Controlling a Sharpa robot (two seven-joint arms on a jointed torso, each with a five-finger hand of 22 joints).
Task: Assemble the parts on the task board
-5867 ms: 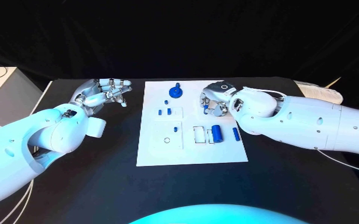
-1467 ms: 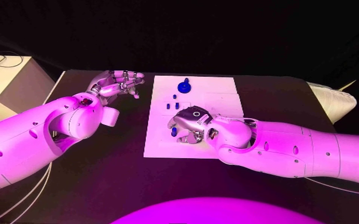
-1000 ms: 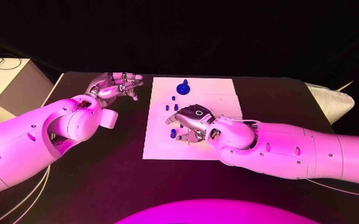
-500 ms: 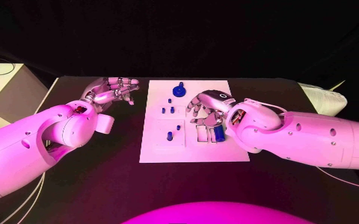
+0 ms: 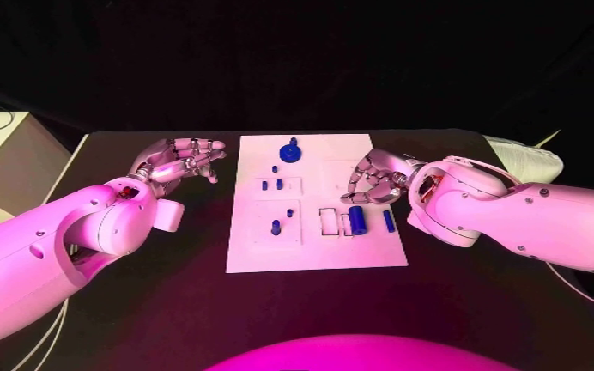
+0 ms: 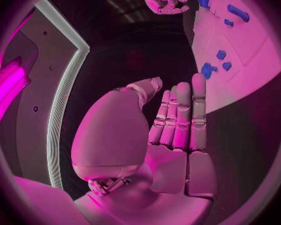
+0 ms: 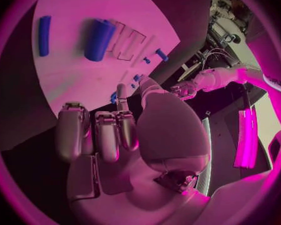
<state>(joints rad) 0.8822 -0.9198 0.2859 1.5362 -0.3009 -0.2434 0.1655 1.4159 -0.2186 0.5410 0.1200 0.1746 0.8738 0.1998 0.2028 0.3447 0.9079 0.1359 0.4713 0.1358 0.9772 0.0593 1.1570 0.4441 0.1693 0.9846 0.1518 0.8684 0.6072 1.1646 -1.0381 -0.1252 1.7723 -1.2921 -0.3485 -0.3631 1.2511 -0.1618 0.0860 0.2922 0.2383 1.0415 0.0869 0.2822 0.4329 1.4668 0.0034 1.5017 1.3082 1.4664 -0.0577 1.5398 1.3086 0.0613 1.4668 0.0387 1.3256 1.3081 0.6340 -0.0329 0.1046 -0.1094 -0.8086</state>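
Note:
The white task board (image 5: 316, 251) lies mid-table. A blue round knob (image 5: 291, 152) stands at its far end, with small blue pegs (image 5: 280, 184) below it and one upright blue piece (image 5: 275, 228) in the near left field. A blue cylinder (image 5: 358, 220) and a blue bar (image 5: 389, 221) lie on the right, and both reappear in the right wrist view as cylinder (image 7: 98, 40) and bar (image 7: 44, 35). My right hand (image 5: 375, 178) hovers over the board's right edge, fingers loosely bent and holding nothing. My left hand (image 5: 185, 158) stays left of the board, fingers straight (image 6: 178, 120) and empty.
Two white rectangular frames (image 5: 330, 221) lie beside the cylinder. A pale object (image 5: 526, 158) sits at the table's right edge. The black table (image 5: 148, 302) spreads around the board, and my left forearm (image 5: 87, 225) covers its left side.
My right hand has drawn back from the board's left-middle field to its right edge, leaving a blue piece standing there. The left hand has kept its place. The camera shifted.

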